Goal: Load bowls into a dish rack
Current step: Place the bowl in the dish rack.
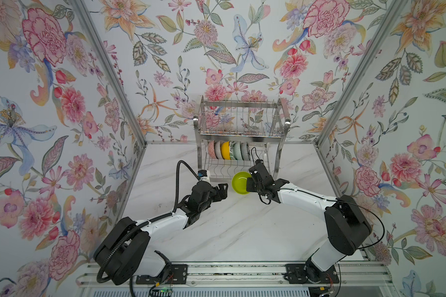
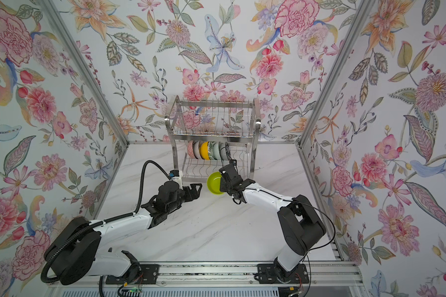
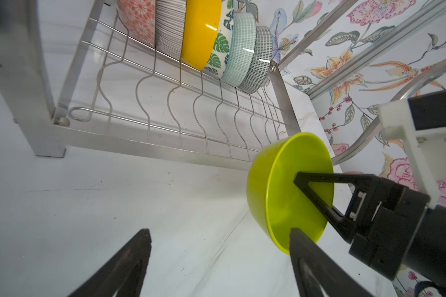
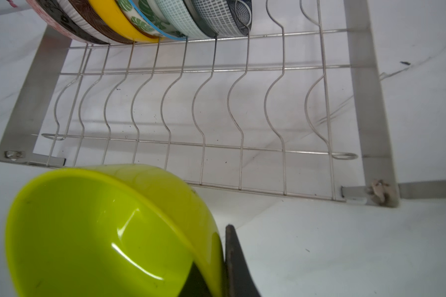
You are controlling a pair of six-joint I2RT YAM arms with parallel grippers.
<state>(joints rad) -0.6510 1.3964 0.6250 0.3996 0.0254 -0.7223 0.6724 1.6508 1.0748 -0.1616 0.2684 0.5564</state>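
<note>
Lime green bowl (image 1: 240, 183), the seventh and the only one loose, hangs tilted just in front of the dish rack (image 4: 363, 102), its rim pinched by the right gripper (image 4: 218, 264). Six bowls (image 3: 201, 33) stand on edge in the lower tier. The next move, I judge, is to hand it over to the left gripper. Left gripper (image 3: 216, 264) gapes wide and empty nearby.

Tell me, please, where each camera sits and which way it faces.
Both top views: high above the arms' bases, looking down and forward at the dish rack; left arm and right arm show whole.
Left wrist: on the left arm, facing the rack's lower tier; the left gripper shows, open, and the right gripper.
Right wrist: on the right arm, facing the same tier; its fingers pinch the lime green bowl.
Shared: all show rack, racked bowls, lime green bowl.
</note>
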